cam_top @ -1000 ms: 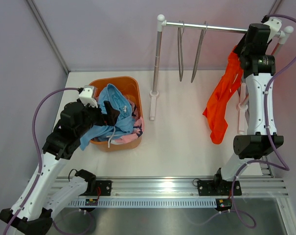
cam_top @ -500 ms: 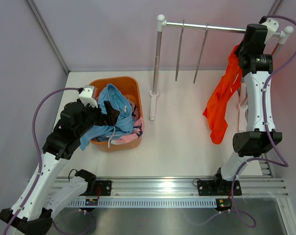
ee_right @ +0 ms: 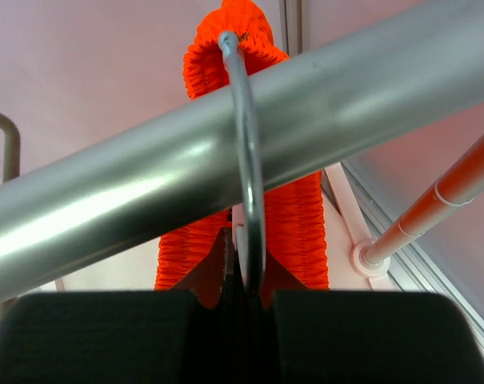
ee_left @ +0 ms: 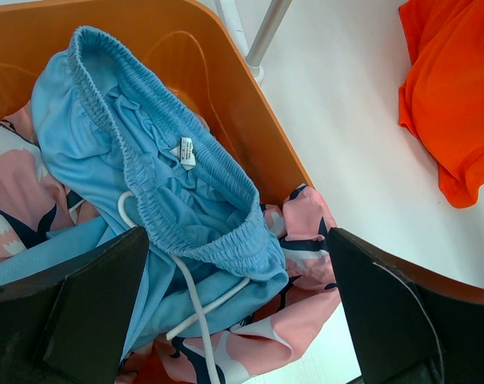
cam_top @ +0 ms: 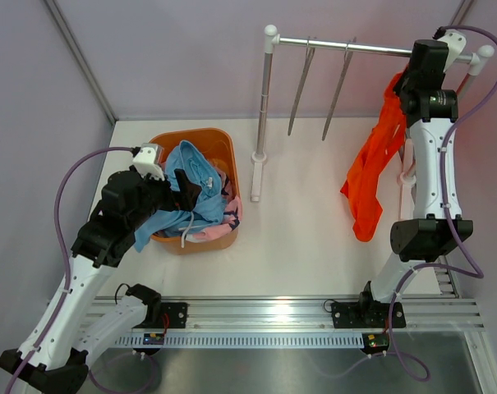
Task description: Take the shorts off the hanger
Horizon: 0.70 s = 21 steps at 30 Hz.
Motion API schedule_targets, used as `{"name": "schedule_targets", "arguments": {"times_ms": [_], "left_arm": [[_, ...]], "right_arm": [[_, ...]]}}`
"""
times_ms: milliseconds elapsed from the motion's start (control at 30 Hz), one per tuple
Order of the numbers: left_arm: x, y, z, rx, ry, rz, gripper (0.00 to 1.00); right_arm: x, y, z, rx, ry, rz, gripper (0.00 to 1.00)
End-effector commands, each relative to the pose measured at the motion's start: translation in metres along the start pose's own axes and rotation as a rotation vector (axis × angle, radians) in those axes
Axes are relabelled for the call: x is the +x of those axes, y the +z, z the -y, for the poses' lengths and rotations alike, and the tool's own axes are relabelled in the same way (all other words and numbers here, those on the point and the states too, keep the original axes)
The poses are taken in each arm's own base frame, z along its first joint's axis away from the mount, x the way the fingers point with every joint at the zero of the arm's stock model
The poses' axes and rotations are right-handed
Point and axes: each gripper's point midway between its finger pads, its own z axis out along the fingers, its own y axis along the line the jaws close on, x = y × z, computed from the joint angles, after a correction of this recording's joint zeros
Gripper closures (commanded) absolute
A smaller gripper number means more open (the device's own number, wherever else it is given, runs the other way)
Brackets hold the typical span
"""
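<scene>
Pale lilac walls (cam_top: 166,57) close in a white table (cam_top: 314,238), and a silver metal rail (cam_top: 355,46) on white-capped posts runs along the far edge from the middle to the far right corner. Two bare thin metal hangers (cam_top: 300,89) hang from the rail's left half, both tilted, their lower ends slanted toward the left.

At the rail's right end, by the far right corner, the bright orange fabric shorts (cam_top: 371,172) hang from a silver wire hook (ee_right: 246,160) looped over the rail. Their gathered waistband is bunched behind the bar and the legs drape down toward the middle of the table. The right pincer (ee_right: 246,300) sits directly under the rail, its dark fingers drawn narrow around the wire hook's stem.

Near the left edge of the table stands an orange plastic basket (cam_top: 200,137). In it the light blue shorts with a white drawstring (ee_left: 146,160) lie on top, waistband open. The pink shorts with a navy-and-white pattern (ee_left: 298,312) lie beneath them and spill over the basket's near rim. The left pincer (ee_left: 235,248) hovers over the basket with its fingers spread wide, gripping nothing.
</scene>
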Motion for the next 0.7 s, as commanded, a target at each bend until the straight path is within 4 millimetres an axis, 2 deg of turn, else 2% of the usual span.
{"name": "schedule_targets", "arguments": {"times_ms": [0,233,400,667], "left_arm": [[-0.004,0.005,0.006,0.036,0.016,0.019,0.01],[-0.003,0.006,0.006,0.035,0.016,0.016,0.01],[-0.003,0.006,0.006,0.034,0.015,0.014,0.01],[-0.002,0.007,0.005,0.031,0.015,0.008,0.01]], "right_arm": [[-0.04,-0.025,-0.006,-0.065,0.036,0.096,1.0],[-0.067,-0.063,-0.01,-0.156,0.059,0.15,1.0],[-0.074,-0.083,-0.012,-0.199,0.063,0.155,1.0],[-0.053,-0.105,-0.021,-0.295,0.042,0.071,1.0]]}}
